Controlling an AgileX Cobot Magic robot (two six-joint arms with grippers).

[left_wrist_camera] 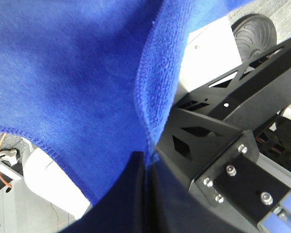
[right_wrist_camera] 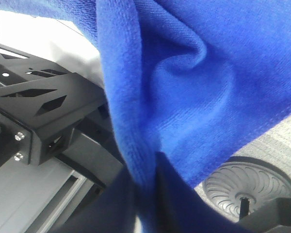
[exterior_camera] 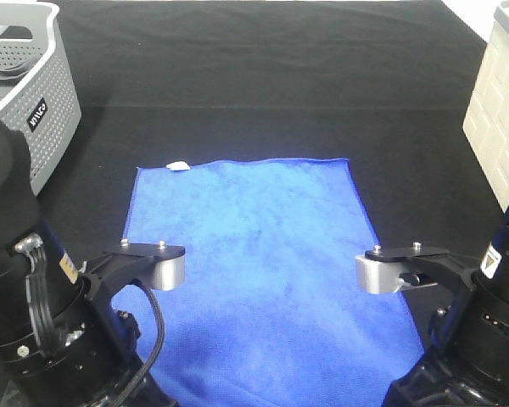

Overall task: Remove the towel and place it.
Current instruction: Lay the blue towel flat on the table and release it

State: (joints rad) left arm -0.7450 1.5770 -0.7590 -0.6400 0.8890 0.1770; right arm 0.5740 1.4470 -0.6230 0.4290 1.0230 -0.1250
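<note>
— Towel [exterior_camera: 254, 246] first: where does it lie?
— Mostly spread on the black surface [exterior_camera: 280, 85], stretching straight ahead of both pincers. Its long axis runs away from them, and the far hem, with the white tag [exterior_camera: 178, 165], is the end farthest off.
— And the pincers?
— The left pincer [left_wrist_camera: 146, 162] is clenched on the near hem, blue cloth pinched between its fingers. The right pincer [right_wrist_camera: 153, 167] grips the same end likewise. That end spans between them, so neither arm is nearer.
— So the next move?
— I judge it turns on that axis: both arms would need to travel together, or the cloth skews. The grey basket [exterior_camera: 34, 93] stands ahead and outward of the left pincer.
</note>
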